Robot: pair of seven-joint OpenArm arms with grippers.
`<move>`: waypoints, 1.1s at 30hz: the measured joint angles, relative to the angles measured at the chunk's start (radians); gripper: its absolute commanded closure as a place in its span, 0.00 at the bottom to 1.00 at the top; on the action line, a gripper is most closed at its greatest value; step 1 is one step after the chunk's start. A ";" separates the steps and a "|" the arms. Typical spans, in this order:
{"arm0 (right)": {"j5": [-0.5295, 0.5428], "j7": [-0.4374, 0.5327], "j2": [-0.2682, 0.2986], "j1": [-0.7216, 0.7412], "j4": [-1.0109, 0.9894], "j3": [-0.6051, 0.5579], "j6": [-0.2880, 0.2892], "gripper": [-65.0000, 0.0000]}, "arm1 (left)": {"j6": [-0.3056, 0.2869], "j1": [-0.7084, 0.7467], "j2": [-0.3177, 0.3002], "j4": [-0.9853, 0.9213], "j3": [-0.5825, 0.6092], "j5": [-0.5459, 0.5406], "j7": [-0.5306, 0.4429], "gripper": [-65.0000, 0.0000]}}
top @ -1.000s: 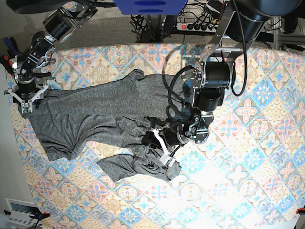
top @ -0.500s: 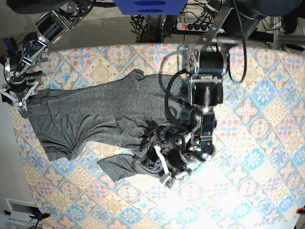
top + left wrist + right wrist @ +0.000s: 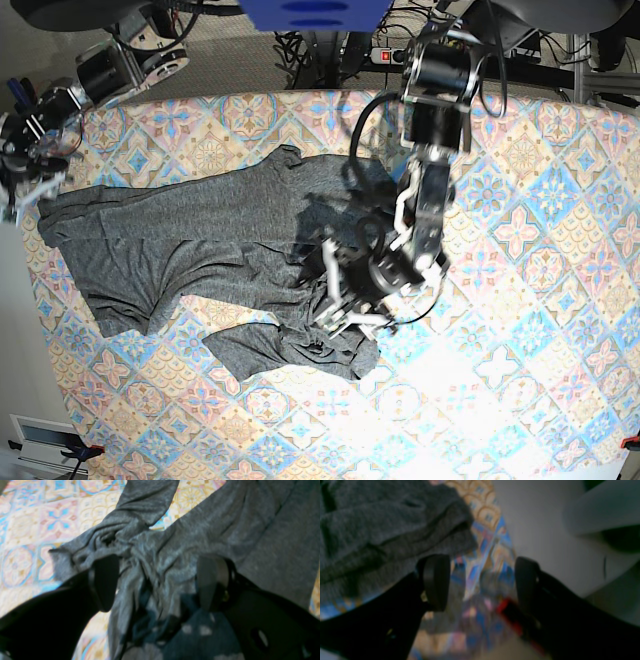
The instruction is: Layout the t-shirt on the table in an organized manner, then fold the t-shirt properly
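The dark-grey t-shirt lies crumpled across the left half of the table, one end at the left edge and a bunched, twisted part near the middle. Over that bunch hovers my left gripper, open; in the left wrist view its fingers straddle the wrinkled cloth without pinching it. My right gripper stands open at the table's far left edge, just off the shirt's end. Between its fingers the table cloth, the floor and part of a blurred red object show.
A blurred red object sits at the table's edge below the right gripper. Grey floor lies beyond that edge. A power strip and cables run behind the table. A white box is on the floor at the bottom left.
Both grippers have opened and let go of the shirt. The left one lifted well off the bunch; the right one swung up and left past the shirt's end.
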 measured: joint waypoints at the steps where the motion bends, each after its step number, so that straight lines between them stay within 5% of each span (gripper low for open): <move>1: 0.000 -0.022 0.000 -0.012 0.000 0.002 -0.006 0.41 | 0.000 0.015 -0.003 0.018 -0.003 0.000 0.000 0.28; 5: -0.014 -0.018 0.005 -0.025 -0.001 -0.013 -0.007 0.41 | 0.002 0.074 -0.018 0.080 -0.001 0.008 0.010 0.28; 10: -0.060 0.173 0.003 -0.012 0.000 -0.166 -0.003 0.41 | -0.001 0.167 -0.020 0.204 0.006 0.002 -0.004 0.28; 13: -0.192 0.370 0.003 -0.062 -0.003 -0.223 0.001 0.41 | 0.000 0.206 -0.023 0.258 0.005 0.003 -0.005 0.28; 17: -0.382 0.612 0.004 -0.135 -0.019 -0.208 0.001 0.41 | 0.011 0.248 -0.029 0.282 0.005 0.011 -0.036 0.28; 23: -0.581 0.940 0.004 -0.164 -0.103 -0.130 -0.003 0.41 | 0.028 0.295 -0.029 0.290 0.095 0.206 -0.068 0.28; 28: -0.715 1.105 0.005 -0.188 -0.172 -0.069 -0.005 0.41 | 0.028 0.319 -0.024 0.306 0.131 0.255 -0.069 0.28; 33: -0.737 1.158 0.003 -0.173 -0.204 -0.002 -0.004 0.41 | 0.029 0.315 -0.022 0.306 0.131 0.263 -0.069 0.28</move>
